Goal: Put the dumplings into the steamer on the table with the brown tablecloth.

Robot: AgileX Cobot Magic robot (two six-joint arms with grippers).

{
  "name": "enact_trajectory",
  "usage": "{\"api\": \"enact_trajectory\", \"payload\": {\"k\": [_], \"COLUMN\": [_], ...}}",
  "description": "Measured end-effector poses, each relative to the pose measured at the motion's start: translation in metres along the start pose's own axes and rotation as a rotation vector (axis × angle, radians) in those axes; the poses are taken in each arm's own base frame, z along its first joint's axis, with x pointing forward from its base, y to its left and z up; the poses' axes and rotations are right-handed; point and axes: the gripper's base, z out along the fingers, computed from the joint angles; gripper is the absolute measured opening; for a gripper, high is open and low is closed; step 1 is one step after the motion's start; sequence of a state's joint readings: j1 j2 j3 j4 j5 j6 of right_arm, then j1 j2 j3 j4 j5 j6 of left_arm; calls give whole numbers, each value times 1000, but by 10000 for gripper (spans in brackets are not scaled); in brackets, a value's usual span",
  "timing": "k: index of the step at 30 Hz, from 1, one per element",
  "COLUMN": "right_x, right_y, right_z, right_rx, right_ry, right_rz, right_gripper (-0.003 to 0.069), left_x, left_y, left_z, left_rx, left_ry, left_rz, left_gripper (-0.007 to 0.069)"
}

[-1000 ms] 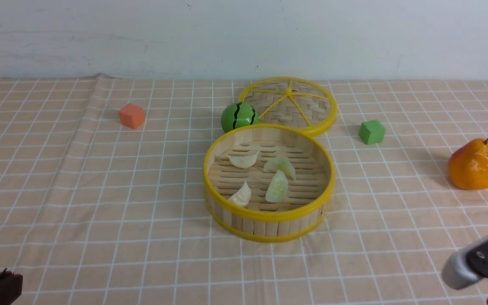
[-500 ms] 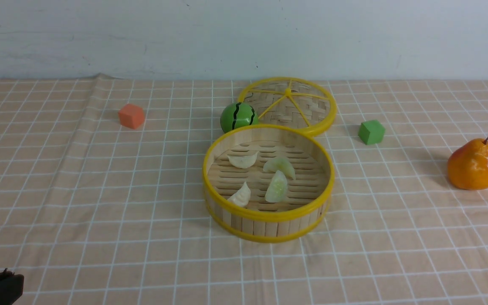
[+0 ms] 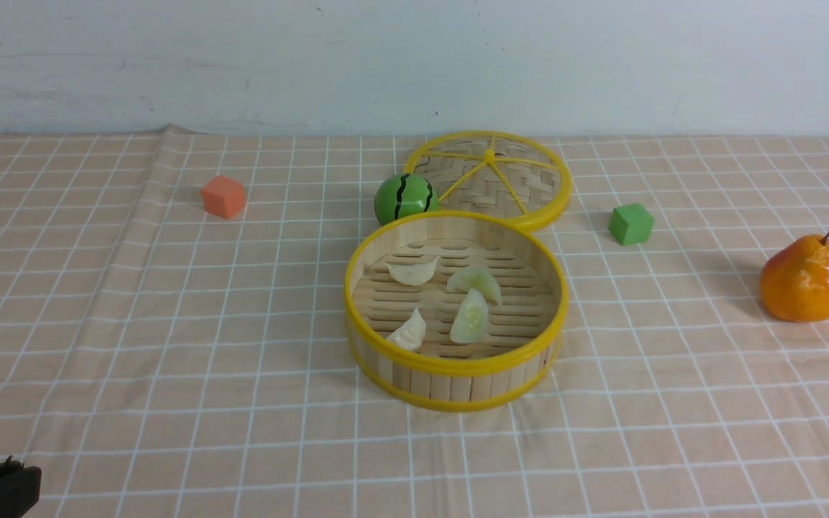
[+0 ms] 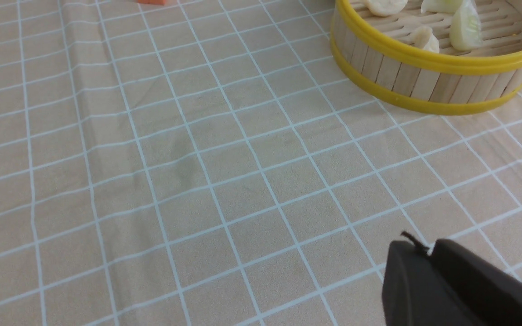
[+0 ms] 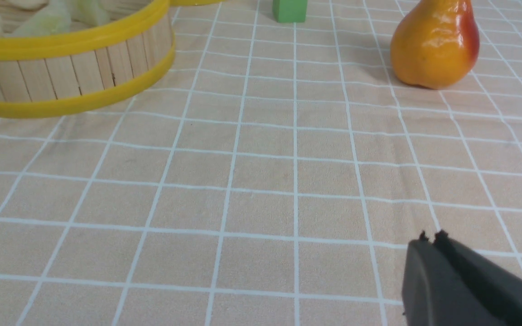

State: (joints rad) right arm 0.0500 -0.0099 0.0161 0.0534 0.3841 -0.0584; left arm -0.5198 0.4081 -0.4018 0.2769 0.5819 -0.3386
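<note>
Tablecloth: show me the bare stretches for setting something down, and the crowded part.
Free: the wide tablecloth between orange cube and steamer; the near strip in front of the steamer; the patch bordered by steamer, green cube and pear. Crowded: behind the steamer, where watermelon ball and lid sit close together.

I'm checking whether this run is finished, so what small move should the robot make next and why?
Probably none beyond keeping both arms parked. All four dumplings already lie inside the steamer, none shows on the tablecloth, and the left gripper and right gripper sit shut and empty, away from it.
</note>
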Motion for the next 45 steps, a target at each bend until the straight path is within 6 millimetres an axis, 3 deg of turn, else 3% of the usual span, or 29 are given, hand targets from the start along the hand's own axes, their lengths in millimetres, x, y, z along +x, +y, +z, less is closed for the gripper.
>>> {"api": "enact_trajectory", "payload": {"k": [18,22,25,26,31,35,45], "right_x": [0,0,0,0,0,0,0], "right_y": [0,0,0,0,0,0,0], "right_z": [0,0,0,0,0,0,0], "right_rx": [0,1,1,1,1,2,2], "right_ry": [2,2,2,2,2,2,2], "right_rz": [-1,0,0,0,0,-2,-3], "right_gripper": [14,14,15,15,22,29,43], "left_x": [3,21,54,54,84,92,107], "left_y": [0,1,9,10,15,18,17], "left_z": [1,1,0,-1,5,12,16], "left_rx": [4,10,-62,-70,-159,-207,-234], "left_ry": [-10,-39,-75,-75,-290,-336,-172], "left_rz": [3,-15,-100,-104,-303,-345,-300], "left_gripper": [77,81,81,81,67,-10,-14]}}
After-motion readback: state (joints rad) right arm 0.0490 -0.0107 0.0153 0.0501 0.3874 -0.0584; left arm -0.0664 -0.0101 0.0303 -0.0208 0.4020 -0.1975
